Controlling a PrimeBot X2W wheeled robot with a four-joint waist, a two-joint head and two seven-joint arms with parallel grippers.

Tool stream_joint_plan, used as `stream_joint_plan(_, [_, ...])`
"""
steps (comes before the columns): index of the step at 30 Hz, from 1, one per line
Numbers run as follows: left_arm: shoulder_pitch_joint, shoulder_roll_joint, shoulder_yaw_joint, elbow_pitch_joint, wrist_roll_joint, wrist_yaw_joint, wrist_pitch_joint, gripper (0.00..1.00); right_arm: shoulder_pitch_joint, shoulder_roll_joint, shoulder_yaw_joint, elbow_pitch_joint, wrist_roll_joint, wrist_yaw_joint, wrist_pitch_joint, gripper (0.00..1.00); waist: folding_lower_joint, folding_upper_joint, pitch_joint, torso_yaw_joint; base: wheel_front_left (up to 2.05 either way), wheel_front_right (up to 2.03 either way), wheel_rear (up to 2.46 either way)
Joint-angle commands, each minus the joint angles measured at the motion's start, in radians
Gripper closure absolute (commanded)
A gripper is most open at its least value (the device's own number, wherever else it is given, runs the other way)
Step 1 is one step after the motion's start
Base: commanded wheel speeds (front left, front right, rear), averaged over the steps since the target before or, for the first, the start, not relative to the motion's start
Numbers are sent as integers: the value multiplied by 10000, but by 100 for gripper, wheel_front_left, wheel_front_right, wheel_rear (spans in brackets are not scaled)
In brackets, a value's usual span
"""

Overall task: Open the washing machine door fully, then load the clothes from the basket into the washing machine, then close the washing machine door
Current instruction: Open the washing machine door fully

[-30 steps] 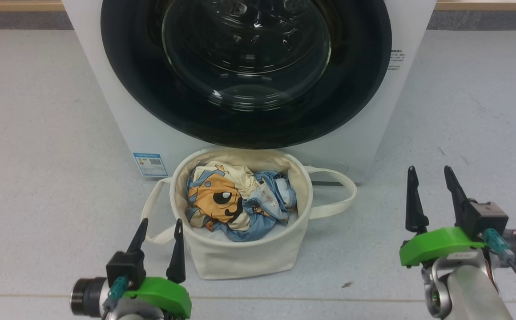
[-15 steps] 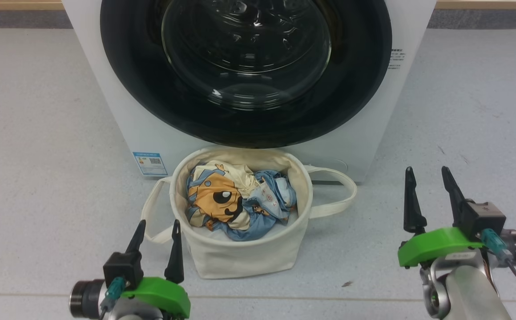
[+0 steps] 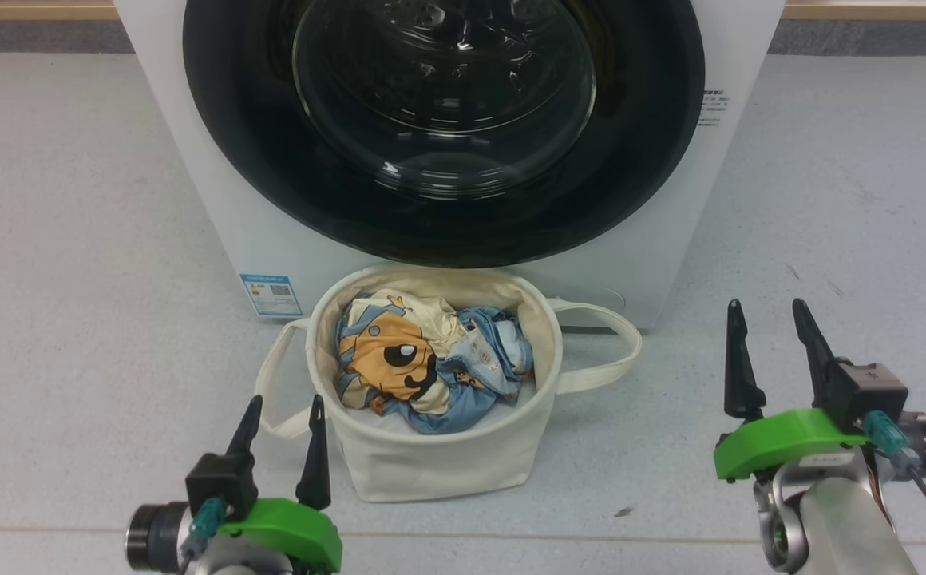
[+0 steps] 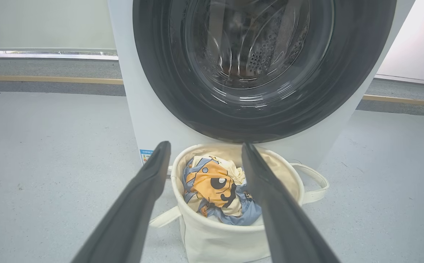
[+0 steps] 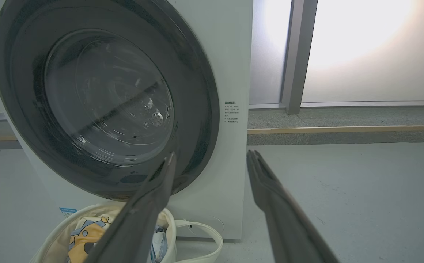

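The left gripper (image 3: 286, 397) has its jaws spread wide and holds nothing. It hangs over the floor (image 3: 72, 239) just beside the near-left wall of the basket (image 3: 431, 471), fingers pointing toward the washer (image 3: 654, 263). The right gripper (image 3: 766, 303) is just as wide and empty, over bare floor well apart from the basket on its right, fingers also toward the washer.

The basket stands on the floor between the two grippers, close against the foot of the washer's front and right under the lower edge of the door (image 3: 271, 184). One handle (image 3: 603, 351) loops out to its right. The clothes (image 3: 399, 363) lie bunched inside it, the orange cartoon face up and the light-blue fabric to its right.

The door sits closed on the washer's front. A blue sticker (image 3: 271, 295) is on the front's lower left corner, and a text label (image 3: 712, 108) is at its right edge.
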Motion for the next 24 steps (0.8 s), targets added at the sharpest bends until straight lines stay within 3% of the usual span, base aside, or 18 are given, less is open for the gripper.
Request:
stream_joint_plan(1, [-495, 108, 255, -322, 148, 15, -122, 0, -373, -74, 243, -323, 1, 0, -126, 0, 1, 0, 4, 5, -2, 15, -14])
stream_joint_plan(11, [-472, 108, -33, -132, 380, -155, -122, 0, -373, -74, 234, -301, -3, 0, -126, 0, 1, 0, 57, 34, 7, 94, -100])
stream_joint_plan(17, [-536, 108, -64, -152, 324, -257, -122, 0, -343, -74, 290, -256, -24, 0, -126, 0, 1, 0, 88, 60, 56, 165, -221])
stream_joint_plan(24, [-543, 108, 183, -445, 252, -75, -122, 0, -350, -74, 301, -270, 31, 0, -126, 0, 1, 0, 113, 74, 127, 119, -245])
